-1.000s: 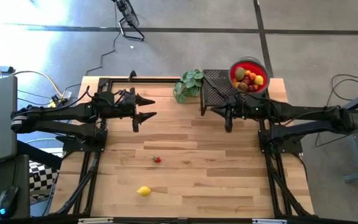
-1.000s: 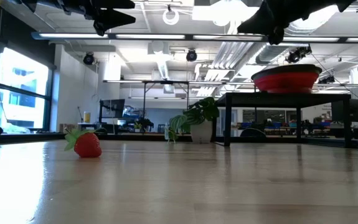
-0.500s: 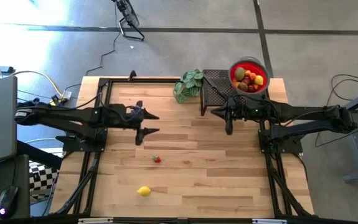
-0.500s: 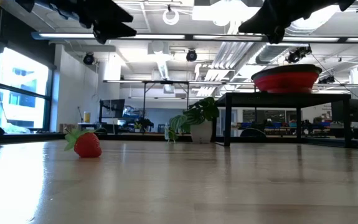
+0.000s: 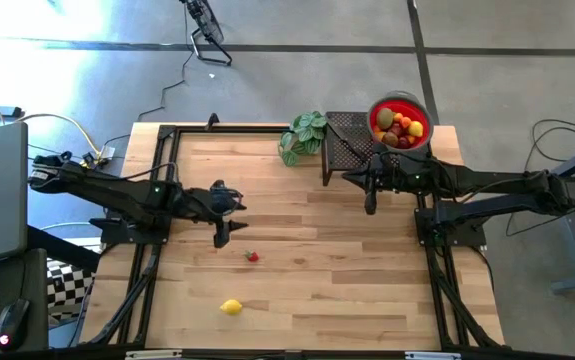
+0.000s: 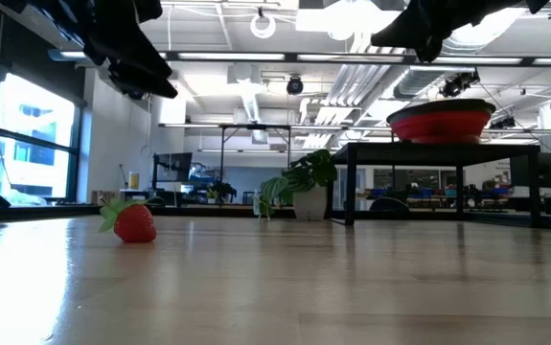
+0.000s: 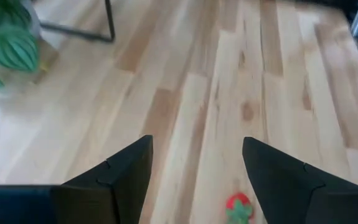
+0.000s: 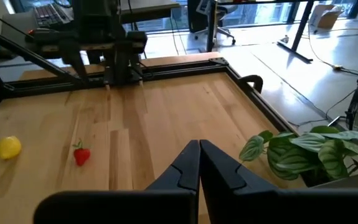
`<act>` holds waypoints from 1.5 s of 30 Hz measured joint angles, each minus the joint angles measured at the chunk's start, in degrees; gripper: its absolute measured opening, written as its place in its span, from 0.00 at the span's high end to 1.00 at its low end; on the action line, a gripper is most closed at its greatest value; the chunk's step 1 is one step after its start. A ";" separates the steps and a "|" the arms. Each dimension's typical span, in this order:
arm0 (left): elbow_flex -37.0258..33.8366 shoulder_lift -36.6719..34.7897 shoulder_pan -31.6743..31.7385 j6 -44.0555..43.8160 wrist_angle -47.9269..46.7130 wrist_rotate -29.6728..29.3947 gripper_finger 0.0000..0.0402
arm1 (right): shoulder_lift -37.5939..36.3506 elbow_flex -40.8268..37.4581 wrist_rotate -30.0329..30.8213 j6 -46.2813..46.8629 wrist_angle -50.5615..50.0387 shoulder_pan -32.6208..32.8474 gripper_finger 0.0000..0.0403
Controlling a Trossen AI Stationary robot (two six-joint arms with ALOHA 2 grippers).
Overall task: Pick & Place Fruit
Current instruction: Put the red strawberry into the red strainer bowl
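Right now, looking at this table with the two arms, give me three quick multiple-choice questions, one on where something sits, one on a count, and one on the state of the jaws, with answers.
1. Where does the red bowl of fruit sit?
A. On the black stand at the table's far edge, beside the plant
B. On the bare wood between the arms
C. On the floor

2. How many fruits lie loose on the table top?
A. None
B. Two
C. Five

3. How do the jaws of the left gripper stand?
A. Shut on the strawberry
B. Shut on nothing
C. Open, holding nothing

Answers:
1. A: the low view shows the bowl raised on the stand.
2. B: only the strawberry and the lemon lie on the wood.
3. C: the left wrist view shows a wide gap, with the strawberry ahead on the table; the right gripper is the shut one.
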 joint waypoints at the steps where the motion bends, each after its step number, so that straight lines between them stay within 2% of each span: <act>1: 0.50 0.94 -0.41 -0.50 -0.81 0.00 0.39 | 0.00 0.00 -0.04 -0.01 0.00 0.00 0.99; 11: 9.97 14.18 -2.72 -1.14 -13.81 0.13 0.39 | -0.98 0.00 -0.50 0.01 -0.58 0.00 0.99; 17: 12.26 19.73 -2.70 0.71 -14.33 7.82 0.39 | -0.94 0.00 -0.48 0.03 -2.01 0.00 0.99; 23: 13.00 22.05 -3.54 -0.47 -15.06 12.74 0.39 | -0.92 -0.02 -0.36 1.16 -4.84 0.00 0.99; 33: 12.99 26.30 -7.98 -6.08 -16.35 12.59 0.39 | -0.92 -0.02 -0.31 1.30 -5.58 0.00 0.99; 45: 12.94 28.68 -7.86 -8.08 -16.58 12.68 0.39 | -0.90 -0.02 -0.31 1.51 -6.58 0.00 0.99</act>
